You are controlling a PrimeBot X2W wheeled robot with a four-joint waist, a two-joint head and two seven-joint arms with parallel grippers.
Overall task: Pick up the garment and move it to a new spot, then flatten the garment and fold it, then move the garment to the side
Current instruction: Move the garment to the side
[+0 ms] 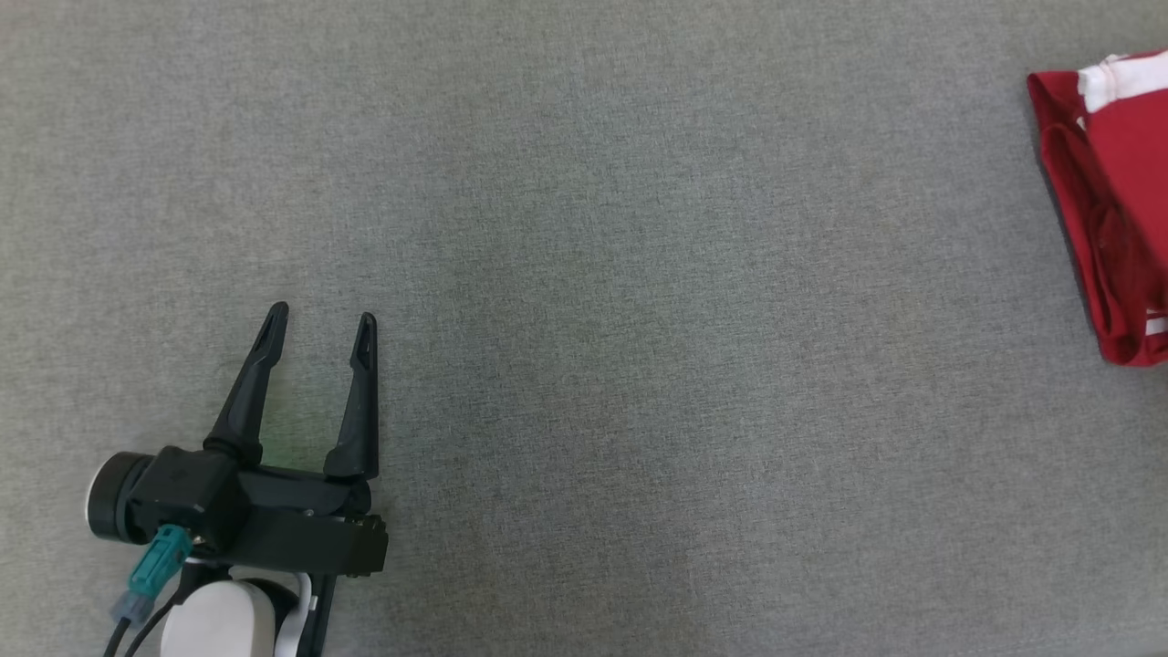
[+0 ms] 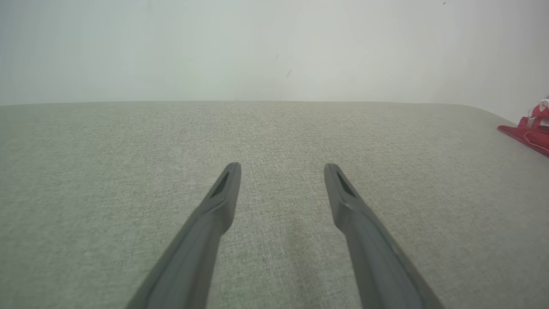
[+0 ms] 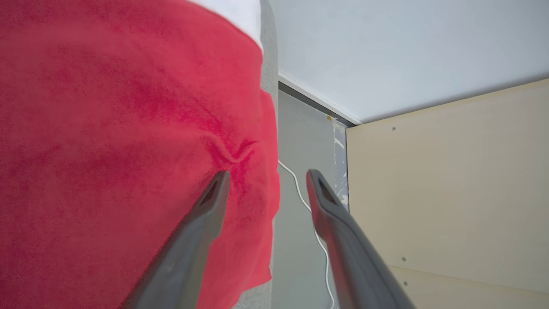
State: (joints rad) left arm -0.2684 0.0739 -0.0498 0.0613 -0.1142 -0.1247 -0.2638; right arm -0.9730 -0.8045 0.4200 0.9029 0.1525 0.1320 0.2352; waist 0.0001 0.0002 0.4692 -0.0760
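The garment [image 1: 1118, 210] is red with white trim and lies folded at the far right edge of the grey table. It also appears as a low red strip [image 2: 527, 134] at the right of the left wrist view. My left gripper [image 1: 322, 317] hovers open over bare cloth at the lower left, far from the garment, and its fingers [image 2: 282, 166] hold nothing. My right gripper [image 3: 267, 173] stands open just over the garment's [image 3: 107, 150] outer edge. One finger is above the red cloth and the other is above the gap beside the table.
The grey fabric table top [image 1: 584, 274] stretches wide between my left gripper and the garment. A pale wall [image 2: 257, 43] stands behind the table. Past the table's right edge are a beige panel [image 3: 450, 193] and a white cable [image 3: 300, 193] on the floor.
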